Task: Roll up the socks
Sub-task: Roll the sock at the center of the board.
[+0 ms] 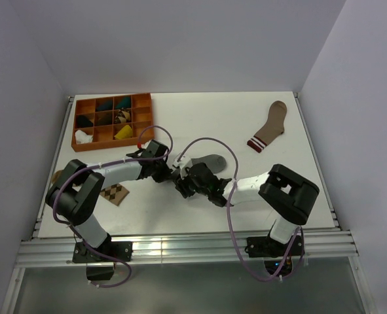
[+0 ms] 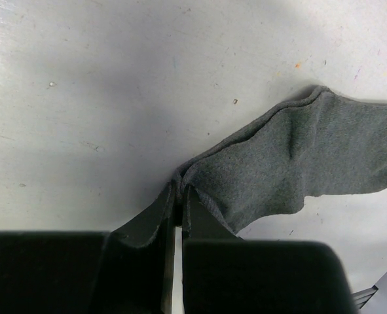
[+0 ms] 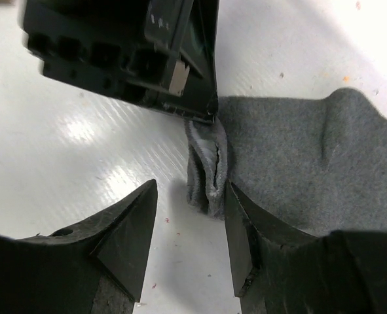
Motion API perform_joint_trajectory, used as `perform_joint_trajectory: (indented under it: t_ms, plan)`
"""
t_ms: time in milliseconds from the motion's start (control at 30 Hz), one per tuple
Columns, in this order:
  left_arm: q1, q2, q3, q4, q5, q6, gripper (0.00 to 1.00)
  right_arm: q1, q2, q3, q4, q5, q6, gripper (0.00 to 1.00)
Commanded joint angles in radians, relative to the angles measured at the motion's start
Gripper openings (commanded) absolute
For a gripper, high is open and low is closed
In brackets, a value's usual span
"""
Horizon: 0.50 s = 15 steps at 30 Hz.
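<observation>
A grey sock (image 1: 214, 161) lies flat on the white table, just right of centre. My left gripper (image 2: 179, 191) is shut on the sock's near edge, and the cloth (image 2: 298, 163) spreads out to the right of it. In the right wrist view the pinched edge stands up as a small fold (image 3: 207, 163). My right gripper (image 3: 190, 186) is open around that fold. Its right finger (image 3: 242, 229) touches the cloth, and its left finger (image 3: 128, 229) stands apart over bare table. From above, the two grippers meet tip to tip at the sock's left end (image 1: 183, 176).
An orange compartment tray (image 1: 80, 122) at the back left holds several small bundles. A brown sock with a striped cuff (image 1: 270, 125) lies at the back right. A tan diamond-patterned sock (image 1: 115, 193) shows beside the left arm. The left gripper's body (image 3: 128, 52) hangs close above the right fingers.
</observation>
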State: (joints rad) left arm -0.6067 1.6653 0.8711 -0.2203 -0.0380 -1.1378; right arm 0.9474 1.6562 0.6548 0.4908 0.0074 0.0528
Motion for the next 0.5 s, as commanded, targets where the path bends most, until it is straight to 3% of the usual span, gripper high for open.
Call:
perform_joint_trajectory:
  t_ms: [0,200,300,467]
  plan:
    - [-0.007,0.005,0.031,-0.03,0.006,0.012,0.0,0.027,0.043,0.045,0.006,0.101,-0.042,0.52]
    - [-0.007,0.014,0.039,-0.034,0.013,0.004,0.0,0.074,0.086,0.055,0.012,0.206,-0.082,0.41]
    - [-0.007,0.014,0.037,-0.033,0.013,-0.004,0.0,0.09,0.09,0.049,0.022,0.25,-0.082,0.29]
    - [-0.005,0.001,0.016,-0.022,0.009,-0.027,0.01,0.09,0.077,0.04,0.02,0.23,-0.054,0.0]
